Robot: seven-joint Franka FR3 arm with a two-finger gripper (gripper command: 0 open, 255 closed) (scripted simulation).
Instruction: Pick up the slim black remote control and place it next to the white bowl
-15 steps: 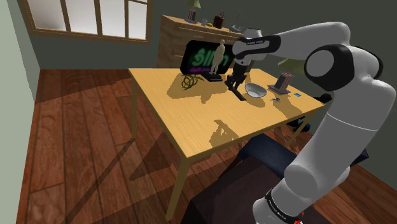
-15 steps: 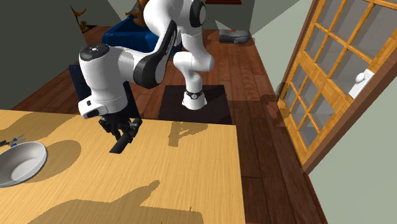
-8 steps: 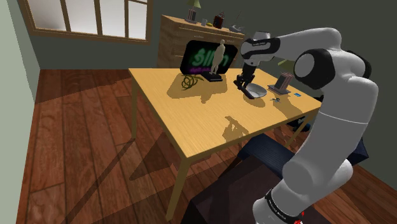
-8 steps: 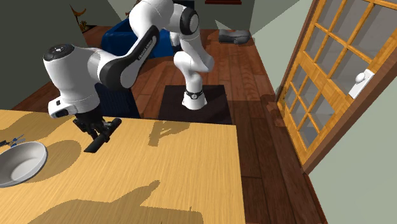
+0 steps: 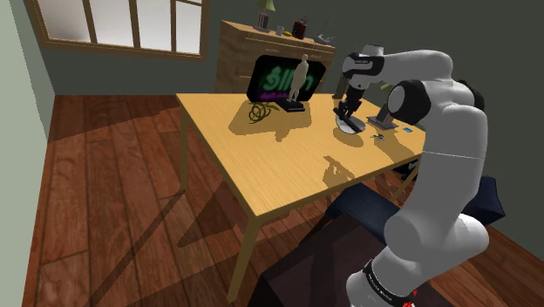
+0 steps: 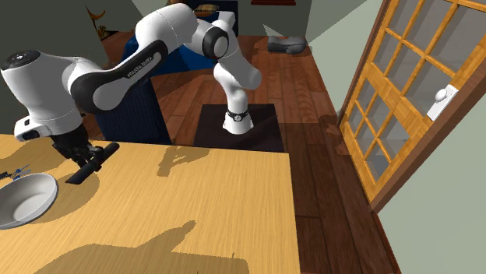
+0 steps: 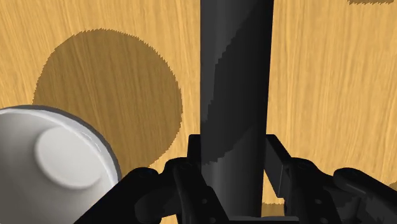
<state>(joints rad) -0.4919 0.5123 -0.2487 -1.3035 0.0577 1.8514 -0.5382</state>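
Note:
The slim black remote hangs tilted above the wooden table, with my gripper shut on its upper part. It hovers just to the right of the white bowl in the second exterior view. From the shoulder camera, the gripper and remote sit directly over the bowl. In the wrist view the remote runs out from between the fingers, and the bowl lies beside them on the table.
A glowing sign, a small figure and a coiled cable stand at the table's back. A dark holder and a blue item lie beyond the bowl. A dresser stands behind the table.
My arm has carried the remote towards the bowl, rightwards in the shoulder view and leftwards in the second exterior view. The grip has stayed shut on it.

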